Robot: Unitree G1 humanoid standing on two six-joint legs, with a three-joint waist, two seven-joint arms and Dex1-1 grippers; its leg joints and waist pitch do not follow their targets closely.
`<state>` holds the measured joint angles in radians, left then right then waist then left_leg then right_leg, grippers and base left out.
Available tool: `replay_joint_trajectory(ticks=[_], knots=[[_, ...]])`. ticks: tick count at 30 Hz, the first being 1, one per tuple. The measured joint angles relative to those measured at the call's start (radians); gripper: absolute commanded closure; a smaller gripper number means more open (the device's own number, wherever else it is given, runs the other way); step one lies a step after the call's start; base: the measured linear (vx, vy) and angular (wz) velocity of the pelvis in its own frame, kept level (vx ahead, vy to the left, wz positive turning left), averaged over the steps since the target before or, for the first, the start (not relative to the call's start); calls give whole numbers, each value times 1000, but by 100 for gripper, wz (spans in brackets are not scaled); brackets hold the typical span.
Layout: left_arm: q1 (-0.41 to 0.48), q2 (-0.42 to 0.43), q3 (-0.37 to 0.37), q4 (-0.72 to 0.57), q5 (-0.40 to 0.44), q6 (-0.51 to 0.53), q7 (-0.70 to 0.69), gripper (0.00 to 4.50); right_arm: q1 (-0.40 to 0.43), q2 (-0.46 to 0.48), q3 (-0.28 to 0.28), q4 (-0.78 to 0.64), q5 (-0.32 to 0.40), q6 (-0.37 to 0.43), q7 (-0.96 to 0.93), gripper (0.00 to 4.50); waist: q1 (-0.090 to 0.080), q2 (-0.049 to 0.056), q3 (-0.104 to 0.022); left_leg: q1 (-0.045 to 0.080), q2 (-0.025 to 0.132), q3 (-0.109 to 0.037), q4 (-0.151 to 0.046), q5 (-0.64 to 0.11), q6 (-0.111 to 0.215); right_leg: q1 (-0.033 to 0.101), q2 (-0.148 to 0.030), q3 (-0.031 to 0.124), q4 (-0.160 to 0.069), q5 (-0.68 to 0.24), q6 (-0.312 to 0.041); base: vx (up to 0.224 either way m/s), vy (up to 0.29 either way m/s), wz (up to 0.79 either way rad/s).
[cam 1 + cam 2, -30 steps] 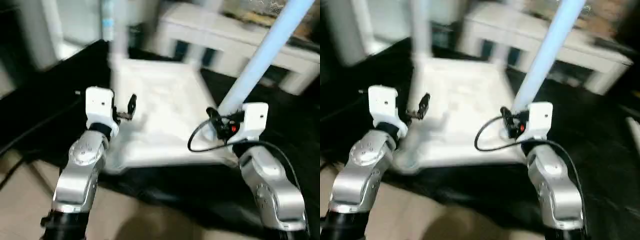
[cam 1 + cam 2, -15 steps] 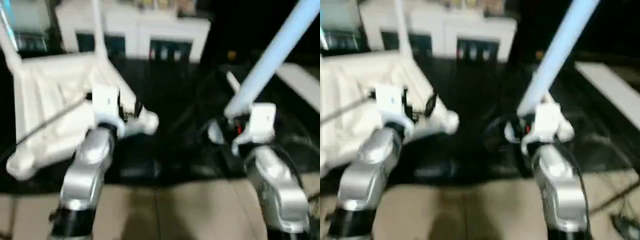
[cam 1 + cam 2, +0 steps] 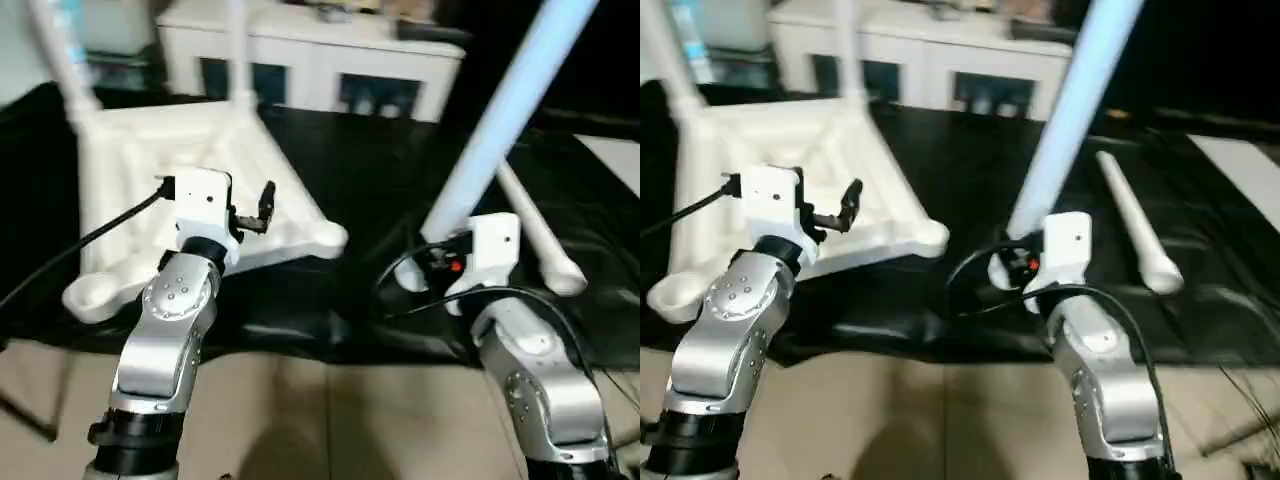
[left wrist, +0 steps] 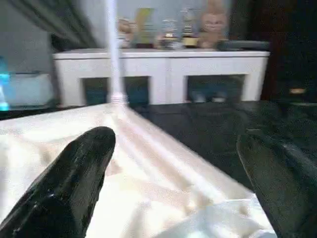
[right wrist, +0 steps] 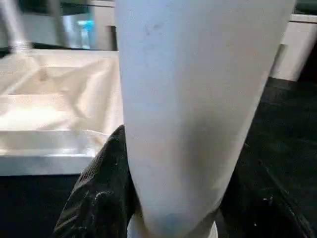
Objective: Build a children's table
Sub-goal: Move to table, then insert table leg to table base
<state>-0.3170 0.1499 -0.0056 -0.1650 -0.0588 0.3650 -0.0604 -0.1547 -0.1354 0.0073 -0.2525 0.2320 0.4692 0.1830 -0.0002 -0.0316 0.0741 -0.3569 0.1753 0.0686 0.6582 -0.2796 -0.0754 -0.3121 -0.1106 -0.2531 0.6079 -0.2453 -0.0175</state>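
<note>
Right wrist view: our right gripper [image 5: 168, 218] clamps a leg [image 5: 198, 99].
We keep the left gripper [image 4: 173, 183] wide, spare, over the tabletop [image 3: 170, 160].

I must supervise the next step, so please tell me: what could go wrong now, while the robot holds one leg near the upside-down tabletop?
1. The right gripper grips the held leg only at its thick bottom end; the long tube leans far up and could swing or slip.
2. The loose leg lies on the black mat close by; the arm may knock it away.
3. The tabletop already has legs standing up at its far corners; the left gripper, jaws open above it, could bump them.
</note>
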Motion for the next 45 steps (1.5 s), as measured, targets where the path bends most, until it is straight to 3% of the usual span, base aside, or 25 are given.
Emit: replay_joint_trajectory(ticks=[1, 2, 4, 5, 7, 9, 10, 11, 13, 14, 15, 16, 17, 18, 20, 21, 22, 23, 24, 25, 27, 30, 32, 35, 45], knots=[[5, 4, 2, 1, 3, 0, 0, 0, -2, 15, 0, 1, 5, 0, -1, 264, 1, 1, 6, 15, 2, 14, -3, 0, 0, 0, 12, 36, 31, -36, -1, 120, -52, 42], [6, 13, 10, 2, 7, 0, 0, 0, -3, 22, 0, 1, 12, 0, -1, 264, 9, -16, 12, 45, 0, 47, -12, 0, 0, -2, 23, 90, 65, -53, -12, 119, -101, 26], [6, 14, 8, 1, 12, -3, -2, 0, -2, 2, -5, 1, 10, -2, 0, 264, 26, -44, 9, 81, 4, 96, -18, -5, -5, 2, 25, 134, 87, -56, -10, 148, -115, 27], [6, 2, 6, -2, 13, -8, -3, 0, -7, -17, -17, 1, 8, -5, 0, 264, 49, -50, 4, 83, 5, 107, 1, -38, 2, 2, 24, 142, 84, -57, -10, 232, -71, 8], [6, -6, -16, 1, 12, -9, -11, 0, -1, -22, -43, 11, 3, -11, -2, 264, 81, -38, -1, 58, -10, 79, 50, -52, 40, 10, 35, 156, 68, -59, -7, 223, -42, 2], [3, -9, -39, 1, 13, -10, -21, 0, -1, -26, -60, 29, 1, -12, -3, 264, 92, -13, -16, 49, -13, 67, -4, -46, 48, 19, 62, 155, 41, -57, -8, 173, -7, 13], [2, -4, -37, 1, 13, -11, -22, 0, -1, -22, -61, 30, 1, -13, -3, 264, 92, -4, -22, 53, -6, 55, -11, 3, 14, 18, 72, 155, 40, -57, -10, 187, 36, 14], [6, 5, -26, 5, 14, -11, -21, 0, -4, -10, -39, 31, 1, -13, 0, 264, 80, -12, -26, 62, -16, 44, -19, -7, 22, 10, 67, 156, 46, -69, -15, 239, 38, 9], [7, 19, 7, 10, 15, -11, -20, 0, -17, 5, -14, 31, 2, -14, 2, 264, 67, -24, -32, 68, -30, 32, -22, -22, 31, -53, 54, 160, 150, -79, 10, 228, 14, 2], [5, 18, 8, 12, 15, -12, -22, 0, -17, 2, -15, 31, 2, -14, 0, 264, 55, -34, -39, 72, -36, 31, -24, -33, 32, -102, 44, 169, 169, -66, 37, 174, -30, -14], [4, 14, 6, 12, 15, -12, -23, 0, -16, 1, -18, 31, 2, -14, 0, 264, 42, -49, -45, 76, -45, 36, -26, -41, 29, -138, 32, 180, 148, -52, 42, 174, -30, -14], [3, 10, 4, 13, 15, -14, -24, 0, -15, -1, -22, 30, 2, -14, -1, 264, 26, -71, -49, 84, -63, 47, -25, -51, 35, -153, 15, 198, 80, -21, 19, 121, -43, -3], [6, 0, -2, 21, 14, -16, -26, 0, -9, -7, -34, 30, 5, -13, -2, 264, 21, -92, -45, 111, -68, 91, -21, -72, 21, -144, 18, 240, 97, 11, 10, 181, -17, -15], [3, -13, -18, 32, 14, -16, -28, 0, 4, -11, -51, 32, 6, -12, -4, 264, 38, -84, -42, 109, -69, 82, 33, -87, 62, -123, 46, 273, 90, 3, 2, 181, -17, -15], [2, -26, -58, 31, 4, -17, -50, 0, 16, -16, -83, 36, 5, -11, -13, 264, 67, -76, -36, 69, -106, 49, 156, -84, 46, -70, 89, 315, 50, 6, -17, 215, -16, -53], [-2, -24, -59, 30, 2, -18, -56, 0, 15, -16, -87, 29, 5, -12, -15, 264, 78, -67, -33, 46, -117, 37, 161, -70, 21, -48, 105, 322, 33, 9, -22, 178, -18, -60], [-4, -21, -57, 26, -4, -20, -61, 0, 14, -15, -87, 23, 4, -13, -19, 264, 81, -54, -31, 15, -117, 18, 144, -56, -3, -29, 118, 314, 23, 8, -23, 150, 21, -58], [-3, -19, -57, 20, -13, -20, -75, 0, 15, -14, -87, 17, 2, -15, -22, 264, 72, -25, -32, -19, -97, -3, 72, -36, -24, -13, 131, 278, 18, -1, -25, 131, 56, -18], [-1, -17, -58, 14, -17, -20, -88, 0, 14, -13, -86, 13, 1, -17, -22, 264, 63, 6, -31, -32, -68, -8, 18, 16, 8, -2, 146, 251, 21, -13, -11, 131, 56, -18], [12, -6, -59, 14, -24, -19, -104, 0, 24, -1, -83, 13, 2, -17, -23, 264, 52, 24, -26, -31, -57, -4, 25, 46, 58, -1, 145, 232, 32, -26, -13, 132, 118, 11], [47, 57, -64, 14, -38, -26, -187, 0, 28, 22, -48, 0, 14, -16, -20, 264, 27, 4, -34, -32, -75, -1, 25, 40, 74, -30, 111, 215, 83, -33, -20, 153, 102, 12], [69, 138, -107, 10, -59, -32, -323, 0, 28, 18, -50, -18, 24, -16, -16, 264, 38, -2, -38, -44, -91, 7, 23, 43, 75, -51, 79, 238, 56, -20, 54, 88, 33, 9], [82, 202, -139, 14, -81, -43, -438, 0, 39, -4, -50, -21, 43, -10, 21, 264, 45, -5, -37, -48, -92, 17, 0, 58, 72, -57, 78, 242, 53, -15, 49, 0, 0, 0], [73, 246, -130, 16, -136, -27, -544, 0, 45, -34, -64, -29, 102, 31, 92, 264, 48, -4, -34, -38, -83, 31, -28, 67, 66, -53, 77, 238, 36, -7, 33, 0, 0, 0], [30, 397, -241, 57, -183, 97, -823, 0, 37, -122, -2, -65, 191, 94, 286, 264, 38, -16, -22, -21, -57, 81, -36, 75, 58, -51, 67, 234, 38, 0, 26, -35, -10, 0]])
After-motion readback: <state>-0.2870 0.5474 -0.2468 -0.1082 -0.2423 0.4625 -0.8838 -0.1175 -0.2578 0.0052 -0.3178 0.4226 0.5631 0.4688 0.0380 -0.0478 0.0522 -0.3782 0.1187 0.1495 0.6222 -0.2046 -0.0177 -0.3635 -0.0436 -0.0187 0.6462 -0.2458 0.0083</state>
